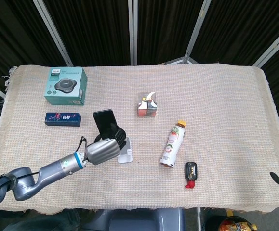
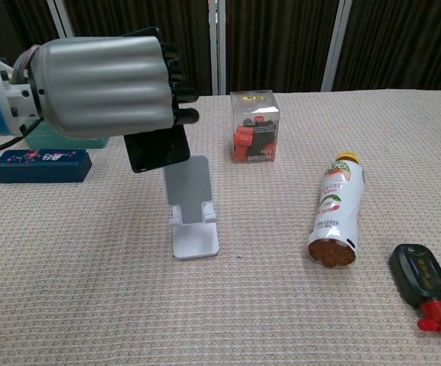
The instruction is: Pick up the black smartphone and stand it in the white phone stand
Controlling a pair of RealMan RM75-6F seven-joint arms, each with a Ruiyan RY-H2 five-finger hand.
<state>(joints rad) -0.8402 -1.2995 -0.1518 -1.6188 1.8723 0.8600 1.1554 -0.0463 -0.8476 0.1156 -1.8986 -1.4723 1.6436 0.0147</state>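
My left hand (image 1: pixel 104 149) (image 2: pixel 102 88) grips the black smartphone (image 1: pixel 104 123) (image 2: pixel 156 149) and holds it upright in the air, just above and to the left of the white phone stand (image 1: pixel 126 155) (image 2: pixel 193 206). In the chest view the phone's lower edge hangs level with the top of the stand's back plate. The stand sits on the cloth with nothing in its cradle. In the head view my hand covers the stand's left part. My right hand is out of the chest view, but a dark finger still shows at the right edge of the head view.
On the woven cloth lie a teal box (image 1: pixel 66 86) at the back left, a dark blue box (image 1: pixel 62 118), a clear cube box (image 1: pixel 148 104) (image 2: pixel 254 126), a lying drink bottle (image 1: pixel 172 144) (image 2: pixel 336 212) and a black-and-red object (image 1: pixel 191 173) (image 2: pixel 423 286).
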